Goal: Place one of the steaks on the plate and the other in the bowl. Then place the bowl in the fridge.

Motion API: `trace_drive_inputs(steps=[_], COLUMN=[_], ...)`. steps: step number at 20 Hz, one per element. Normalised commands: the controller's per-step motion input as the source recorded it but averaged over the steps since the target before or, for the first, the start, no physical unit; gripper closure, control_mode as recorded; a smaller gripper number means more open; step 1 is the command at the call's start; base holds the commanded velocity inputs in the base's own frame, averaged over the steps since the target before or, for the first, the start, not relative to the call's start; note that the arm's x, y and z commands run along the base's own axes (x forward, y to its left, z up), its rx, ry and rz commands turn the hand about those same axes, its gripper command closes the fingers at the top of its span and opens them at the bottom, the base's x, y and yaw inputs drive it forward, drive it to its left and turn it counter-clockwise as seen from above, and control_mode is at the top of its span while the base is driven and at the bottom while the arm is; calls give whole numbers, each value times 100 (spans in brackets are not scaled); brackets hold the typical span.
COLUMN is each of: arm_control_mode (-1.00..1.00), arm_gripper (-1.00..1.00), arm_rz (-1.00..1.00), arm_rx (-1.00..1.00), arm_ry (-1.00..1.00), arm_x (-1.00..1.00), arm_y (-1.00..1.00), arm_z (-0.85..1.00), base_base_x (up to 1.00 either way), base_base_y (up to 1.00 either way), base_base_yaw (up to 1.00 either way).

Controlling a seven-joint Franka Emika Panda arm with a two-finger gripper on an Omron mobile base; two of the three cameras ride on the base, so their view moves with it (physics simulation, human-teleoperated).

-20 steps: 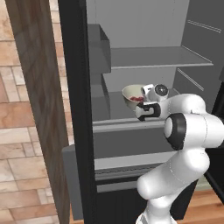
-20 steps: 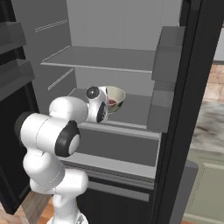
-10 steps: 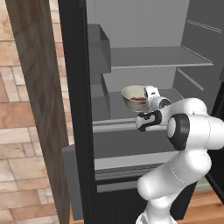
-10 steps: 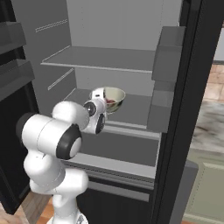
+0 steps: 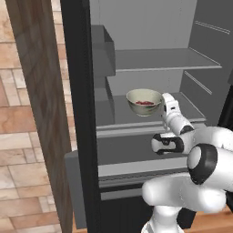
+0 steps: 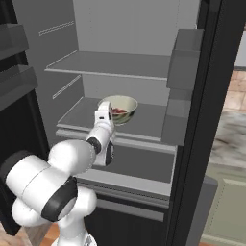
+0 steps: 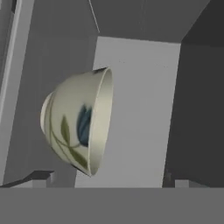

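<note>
Hand view, bowl ahead of open pincer

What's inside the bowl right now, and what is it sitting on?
The bowl holds a reddish steak, seen over the rim; how it lies lower down is hidden by the wall. The bowl rests on the fridge's middle shelf.

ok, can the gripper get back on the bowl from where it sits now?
Probably yes. The bowl stands upright on the middle fridge shelf, steak inside, and the gripper sits right beside it with jaws open. In the hand view nothing lies between the fingertips and the bowl's side.
</note>
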Motion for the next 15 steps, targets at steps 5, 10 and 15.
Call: trace_drive_inputs(steps=[5, 10, 15], arm_control_mode=[-100, -100, -100], arm_gripper=[-100, -100, -100], arm_rz=[0, -1, -8], arm_rx=[0, 0, 0], arm_ry=[1, 32, 74], arm_x=[-98, -100, -100], arm_y=[0, 0, -20], arm_z=[100, 100, 77], base_base_x=[0, 0, 0], base_base_y=[0, 0, 0], base_base_yaw=[0, 0, 0])
